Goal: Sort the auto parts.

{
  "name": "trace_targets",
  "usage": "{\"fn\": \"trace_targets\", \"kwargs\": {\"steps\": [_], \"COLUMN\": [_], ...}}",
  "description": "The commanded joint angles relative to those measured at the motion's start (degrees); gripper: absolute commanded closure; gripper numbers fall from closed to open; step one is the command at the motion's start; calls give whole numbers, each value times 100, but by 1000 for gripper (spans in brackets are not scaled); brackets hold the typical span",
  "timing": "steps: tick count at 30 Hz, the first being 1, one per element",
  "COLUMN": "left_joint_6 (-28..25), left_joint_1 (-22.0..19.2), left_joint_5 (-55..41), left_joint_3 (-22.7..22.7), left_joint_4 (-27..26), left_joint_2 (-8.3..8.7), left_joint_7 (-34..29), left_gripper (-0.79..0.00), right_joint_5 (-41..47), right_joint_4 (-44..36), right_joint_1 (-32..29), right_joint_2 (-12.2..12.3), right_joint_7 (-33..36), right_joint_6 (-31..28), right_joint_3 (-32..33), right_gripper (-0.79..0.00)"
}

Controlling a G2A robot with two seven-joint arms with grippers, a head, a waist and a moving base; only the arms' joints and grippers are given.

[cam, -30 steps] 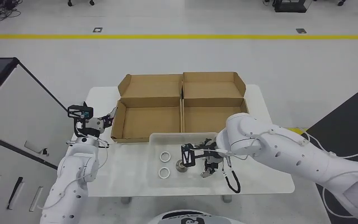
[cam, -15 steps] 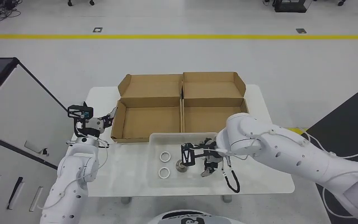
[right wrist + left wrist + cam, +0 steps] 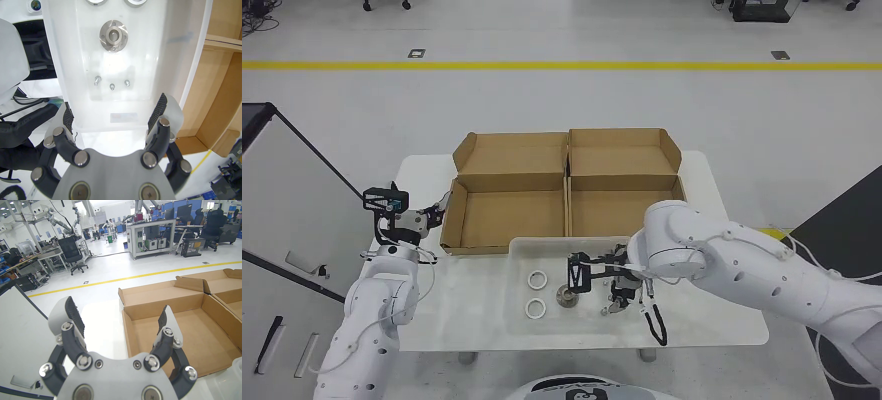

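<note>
Right fingers spread wide, empty, over white tray with metal flange; left fingers apart, empty, beside cardboard box

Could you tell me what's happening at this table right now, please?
The robot is sorting auto parts. Its right pincer hangs open over one end of the white tray, close to three small bolts; a metal flange and two white rings lie farther along. It grips nothing. The left pincer is open and empty beside the left cardboard box, which holds no parts.
</note>
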Motion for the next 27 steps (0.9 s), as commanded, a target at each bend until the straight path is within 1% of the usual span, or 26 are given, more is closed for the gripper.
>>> {"fn": "trace_targets", "kwargs": {"steps": [1, 5, 12, 13, 15, 18, 24, 27], "left_joint_6": [0, 0, 0, 0, 0, 0, 0, 0], "left_joint_1": [0, 0, 0, 0, 0, 0, 0, 0], "left_joint_5": [0, 0, 0, 0, 0, 0, 0, 0], "left_joint_3": [0, 0, 0, 0, 0, 0, 0, 0], "left_joint_4": [0, 0, 0, 0, 0, 0, 0, 0], "left_joint_2": [0, 0, 0, 0, 0, 0, 0, 0], "left_joint_7": [0, 0, 0, 0, 0, 0, 0, 0], "left_gripper": [-785, -785, -785, -785, -785, -785, -785, -785], "right_joint_5": [13, 11, 25, 26, 35, 46, 21, 13], "right_joint_4": [49, 221, 594, 635, 706, 789, 877, 887], "right_joint_1": [59, 158, 251, 254, 255, 241, 167, 122], "right_joint_2": [-75, -264, -533, -558, -598, -639, -665, -656], "right_joint_7": [121, 238, 150, 143, 133, 152, 186, 206], "right_joint_6": [43, 126, 95, 88, 78, 78, 80, 72], "right_joint_3": [-73, -251, -429, -442, -459, -478, -485, -481], "right_gripper": [-785, -785, -785, -767, -671, -576, -468, -474]}}
